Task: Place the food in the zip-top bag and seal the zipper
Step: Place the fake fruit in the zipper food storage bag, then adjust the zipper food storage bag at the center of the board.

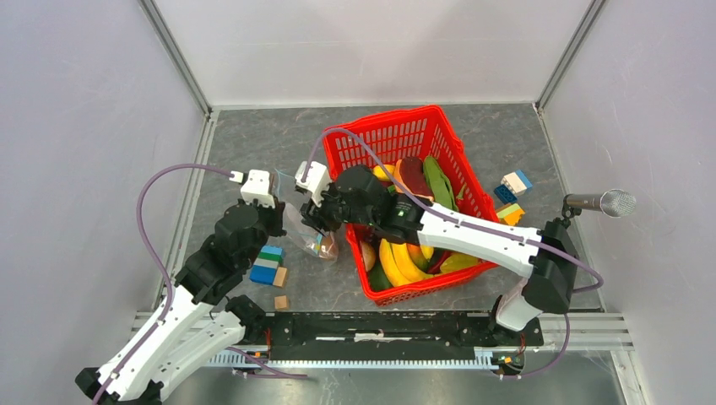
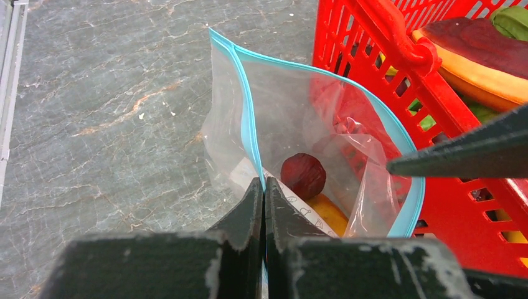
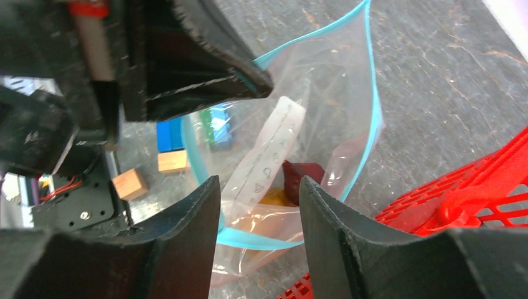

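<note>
on the grey marbled tabletop (image 1: 507, 135), the left gripper (image 2: 264, 187) pinches the clear crinkly zip-top bag (image 2: 292, 106) by its rim; the right gripper (image 3: 260, 187) gapes empty above. mid-filling: next, probably fetch more plastic toy food (image 1: 404, 260).

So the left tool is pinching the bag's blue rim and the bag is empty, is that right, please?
The left tool pinches the blue rim, but the bag is not empty: the left wrist view shows a dark red piece inside.
</note>
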Available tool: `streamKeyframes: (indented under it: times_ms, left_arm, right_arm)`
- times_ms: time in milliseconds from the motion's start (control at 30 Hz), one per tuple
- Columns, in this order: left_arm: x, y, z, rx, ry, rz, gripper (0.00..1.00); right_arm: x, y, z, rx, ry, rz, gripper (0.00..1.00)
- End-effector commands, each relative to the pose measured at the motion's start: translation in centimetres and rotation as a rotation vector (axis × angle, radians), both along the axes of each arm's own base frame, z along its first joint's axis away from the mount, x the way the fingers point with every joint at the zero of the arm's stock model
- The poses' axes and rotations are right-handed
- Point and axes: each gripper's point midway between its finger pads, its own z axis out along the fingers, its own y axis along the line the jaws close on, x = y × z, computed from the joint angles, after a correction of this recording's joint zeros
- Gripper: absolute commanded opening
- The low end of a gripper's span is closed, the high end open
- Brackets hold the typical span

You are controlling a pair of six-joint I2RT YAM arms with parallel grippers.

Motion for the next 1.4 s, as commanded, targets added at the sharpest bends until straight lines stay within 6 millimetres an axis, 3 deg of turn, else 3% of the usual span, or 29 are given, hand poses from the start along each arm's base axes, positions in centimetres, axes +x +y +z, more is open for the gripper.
streamKeyframes:
  times_ms: [0,200,267,467,567,733,1000,1233,1367]
  left_arm:
    - [0.3,0.4,1.9,-0.055,-0.038,0.039,0.02]
    - [0.4,0.6,2.0,-0.063,-0.038,0.056,0.02]
    - [0.4,0.7,2.1,-0.075,-0.040,0.063,0.02]
    - [0.4,1.1,2.6,-0.130,-0.037,0.110,0.02]
    - [0.3,1.9,2.9,-0.149,-0.040,0.160,0.02]
    - [-0.1,2.6,3.2,-0.171,-0.047,0.195,0.02]
    - [-0.5,3.2,2.9,-0.167,-0.049,0.214,0.02]
    - [-0.4,3.2,2.5,-0.159,-0.042,0.213,0.02]
    - [-0.4,3.2,2.4,-0.151,-0.039,0.214,0.02]
  right_arm:
    - [-2.4,-0.7,1.4,0.006,-0.014,0.117,0.54]
    - [-5.3,-0.8,4.8,0.183,0.056,0.143,0.49]
    - [-5.5,-0.8,4.9,0.182,0.104,0.104,0.46]
    - [-6.4,-0.8,2.7,0.075,0.167,-0.057,0.45]
    - [-5.3,-1.8,1.8,0.072,0.175,-0.285,0.41]
    - [-5.1,-0.8,0.0,0.068,0.174,-0.414,0.41]
    - [-5.1,1.0,-1.8,0.157,0.220,-0.486,0.42]
    - [-4.8,1.9,-4.7,0.130,0.239,-0.523,0.48]
    - [-4.8,2.2,-5.3,0.117,0.240,-0.523,0.51]
